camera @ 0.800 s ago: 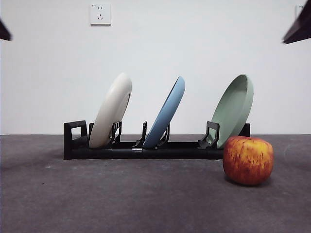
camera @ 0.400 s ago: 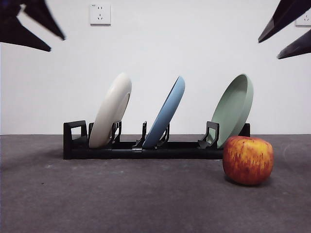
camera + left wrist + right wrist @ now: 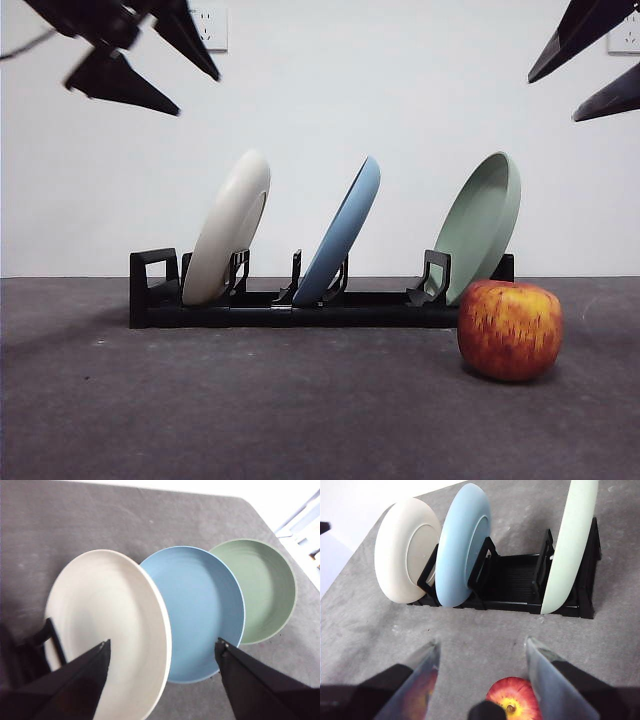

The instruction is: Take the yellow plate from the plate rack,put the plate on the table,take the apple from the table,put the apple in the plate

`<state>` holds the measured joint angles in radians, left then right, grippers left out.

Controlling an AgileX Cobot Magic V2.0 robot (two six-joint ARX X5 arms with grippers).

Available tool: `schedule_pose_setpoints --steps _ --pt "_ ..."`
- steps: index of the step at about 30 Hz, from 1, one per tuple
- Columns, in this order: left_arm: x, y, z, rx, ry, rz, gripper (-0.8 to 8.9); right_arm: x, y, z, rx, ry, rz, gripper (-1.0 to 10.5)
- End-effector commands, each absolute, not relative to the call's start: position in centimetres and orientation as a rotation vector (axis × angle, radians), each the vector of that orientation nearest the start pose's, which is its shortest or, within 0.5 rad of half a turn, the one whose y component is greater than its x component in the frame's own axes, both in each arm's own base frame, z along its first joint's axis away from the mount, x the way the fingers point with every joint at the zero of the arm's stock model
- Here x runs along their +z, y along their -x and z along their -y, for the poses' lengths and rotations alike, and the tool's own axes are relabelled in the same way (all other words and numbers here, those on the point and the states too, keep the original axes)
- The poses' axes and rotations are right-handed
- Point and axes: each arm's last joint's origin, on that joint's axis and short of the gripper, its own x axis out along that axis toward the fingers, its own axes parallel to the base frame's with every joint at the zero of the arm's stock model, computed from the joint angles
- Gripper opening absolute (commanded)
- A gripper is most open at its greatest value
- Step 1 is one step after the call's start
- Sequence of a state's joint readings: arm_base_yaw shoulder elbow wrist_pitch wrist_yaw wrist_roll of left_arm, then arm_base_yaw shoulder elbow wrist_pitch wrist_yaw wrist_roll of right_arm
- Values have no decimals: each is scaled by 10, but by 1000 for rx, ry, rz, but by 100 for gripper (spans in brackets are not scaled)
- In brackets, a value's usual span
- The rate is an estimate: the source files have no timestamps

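White wall with a socket point(image 3: 207, 28) behind, dark grey table point(image 3: 250, 410) in front. Your left gripper point(image 3: 162, 652) hangs high over the rack's looped end, jaws spread wide and holding nothing; in its wrist view the two black jaws frame the yellow plate point(image 3: 107, 630), touching neither face. In the front view it shows as dark points at the upper left point(image 3: 165, 75), well above that plate. Your right gripper point(image 3: 482, 647) hovers above the apple point(image 3: 514, 705), jaws likewise apart and empty, no contact; in the front view only its tips show at the upper right corner point(image 3: 590, 65). The yellow plate point(image 3: 230, 228) stands tilted in the first slot of the plate rack point(image 3: 280, 305), next to the squared loop. The blue plate point(image 3: 342, 235) leans in the middle slot, the pale green plate point(image 3: 482, 225) in the far one. The apple point(image 3: 510, 330) sits on the table in front of the rack's green-plate end, close to it.
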<state>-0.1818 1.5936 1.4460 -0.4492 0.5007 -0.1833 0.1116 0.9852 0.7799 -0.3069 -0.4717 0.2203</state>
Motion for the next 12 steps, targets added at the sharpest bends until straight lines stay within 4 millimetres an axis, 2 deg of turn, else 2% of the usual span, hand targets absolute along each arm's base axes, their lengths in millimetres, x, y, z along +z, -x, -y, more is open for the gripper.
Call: schedule_pose_setpoints --steps 1,6,12 --pt "330 -360 87 -625 252 -689 346 289 -206 -36 518 -293 -561 285" --pt "314 -374 101 -639 244 -721 346 289 -206 -36 518 -293 -562 285" --pt "300 -381 110 -616 231 -751 346 289 -206 -36 518 -293 -561 285"
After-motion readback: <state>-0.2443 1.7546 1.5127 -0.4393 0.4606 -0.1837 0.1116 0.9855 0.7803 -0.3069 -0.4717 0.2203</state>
